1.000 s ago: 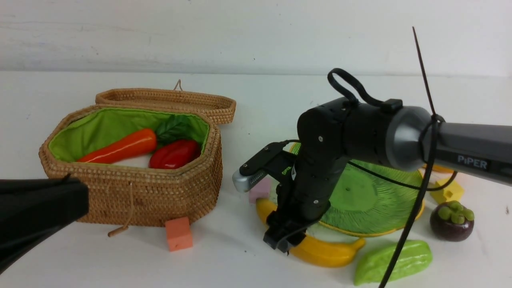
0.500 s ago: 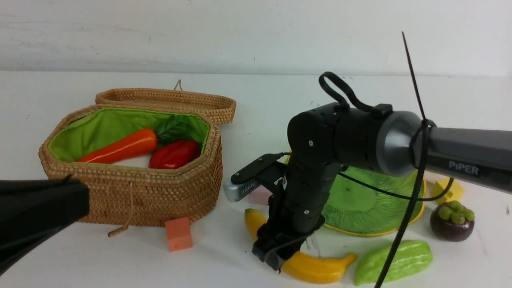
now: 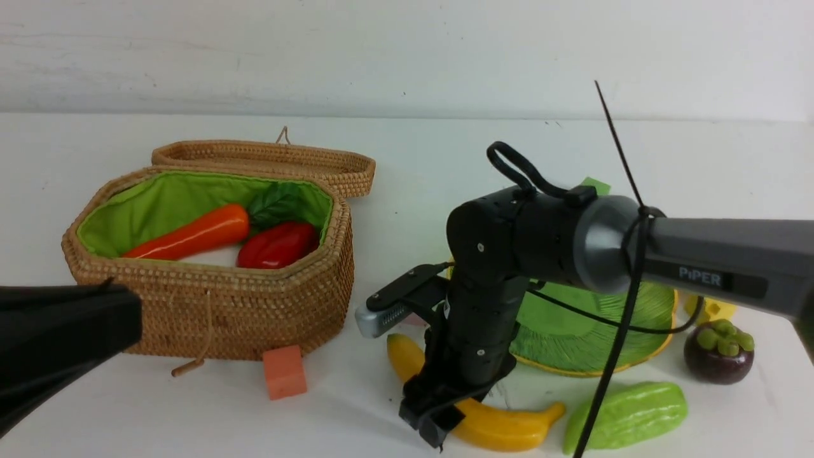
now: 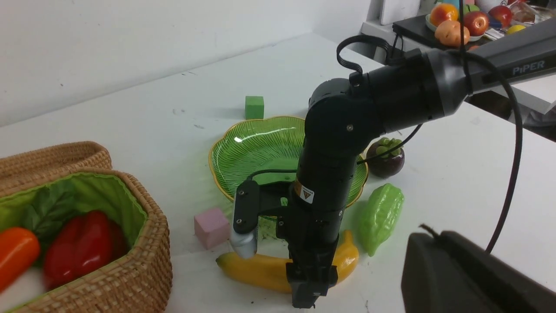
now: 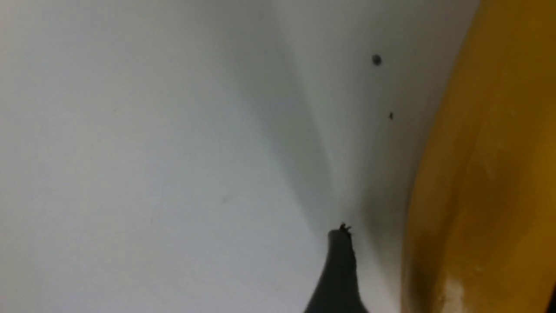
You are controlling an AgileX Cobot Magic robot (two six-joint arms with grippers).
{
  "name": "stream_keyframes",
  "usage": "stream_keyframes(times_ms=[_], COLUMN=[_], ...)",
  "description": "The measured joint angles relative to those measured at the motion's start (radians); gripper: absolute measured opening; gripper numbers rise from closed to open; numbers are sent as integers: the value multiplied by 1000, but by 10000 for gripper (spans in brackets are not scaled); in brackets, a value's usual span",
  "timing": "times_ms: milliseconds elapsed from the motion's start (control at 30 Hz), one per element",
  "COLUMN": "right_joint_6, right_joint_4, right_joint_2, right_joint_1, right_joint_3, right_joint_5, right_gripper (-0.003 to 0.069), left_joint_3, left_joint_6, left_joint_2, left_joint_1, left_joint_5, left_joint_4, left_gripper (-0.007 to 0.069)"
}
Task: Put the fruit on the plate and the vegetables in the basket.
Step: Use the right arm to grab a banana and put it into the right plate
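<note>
Close to the tabletop's robot-side edge, right of centre, the long yellow toy banana point(image 3: 509, 429) lies flat on the bare surface. It is just in front of the shallow green ribbed plate with a yellow rim point(image 3: 572, 346), not on it. The right end effector point(image 3: 435, 423) points down over the banana's middle with its jaws apart, straddling the fruit. In the wrist view one dark fingertip point(image 5: 339, 269) stands clear of the banana's side, so nothing is gripped. The left end effector point(image 4: 460, 269) hangs closed near the same edge, toward the left corner. Toward the left edge, the octagonal tan wicker basket with green lining point(image 3: 254, 312) holds the orange carrot point(image 3: 191, 235) and the red bell pepper point(image 3: 278, 245). The light green ridged gourd point(image 3: 626, 413) and the dark purple mangosteen point(image 3: 718, 353) rest on the tabletop beside the plate, toward the right edge.
</note>
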Motion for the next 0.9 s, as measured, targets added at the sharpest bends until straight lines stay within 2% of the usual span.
stream_keyframes(times_ms=[167,433,567,700,800,900], right_joint_6=[4,5,5,27,68,108], right_joint_4=[0,41,115,124,99,69], right_joint_2=[2,-73,-220,-348,-411,-416], right_joint_1=[0,0,0,-14,-74,-185], right_joint_3=[0,2,2,2,2,2], right_joint_5=[0,31,41,44,12,-52], right_gripper=[304,310,310,310,310,310], left_joint_3=[0,0,0,0,0,0], left_joint_6=[0,0,5,65,153,256], left_joint_2=[0,0,0,0,12,32], left_joint_1=[0,0,0,0,0,0], left_joint_5=[0,0,1,3,3,3], left_joint_4=[0,0,0,-14,-84,-185], left_gripper=[-13,-13,-13,-13,-13,-13])
